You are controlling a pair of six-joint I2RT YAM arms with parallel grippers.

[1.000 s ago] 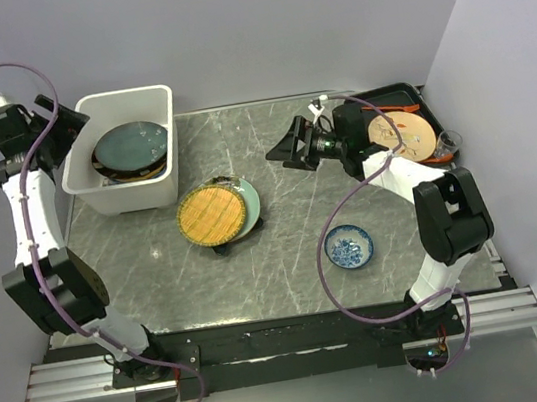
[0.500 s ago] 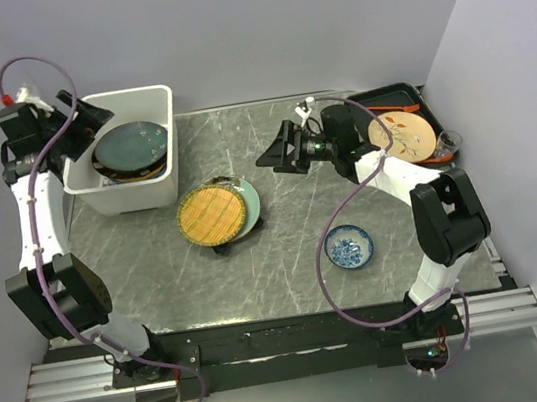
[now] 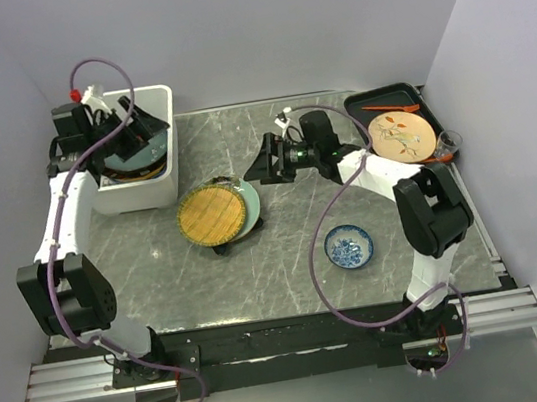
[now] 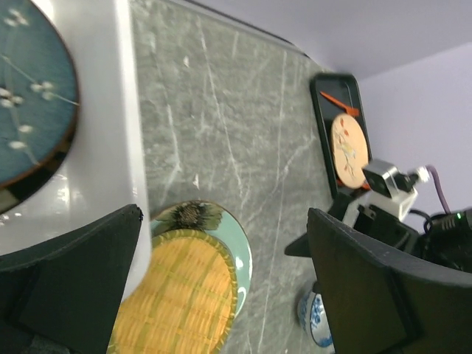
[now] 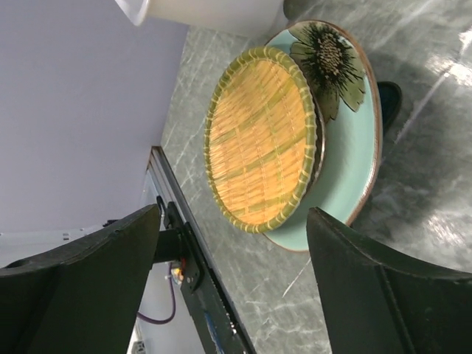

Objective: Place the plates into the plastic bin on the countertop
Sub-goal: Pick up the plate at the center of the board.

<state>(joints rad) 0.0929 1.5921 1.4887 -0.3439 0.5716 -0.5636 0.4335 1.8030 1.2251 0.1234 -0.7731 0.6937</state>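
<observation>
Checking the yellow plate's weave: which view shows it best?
The right wrist view: the yellow woven plate lies whole and large mid-frame, on the green floral plate. The top view shows it whole but small; the left wrist view crops it at the bottom edge.

Overhead view looks down; both wrist views share the yellow plate (image 5: 258, 136).

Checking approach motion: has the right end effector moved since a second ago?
Yes. The right end effector has travelled left, away from the black tray and toward the yellow woven plate.
</observation>
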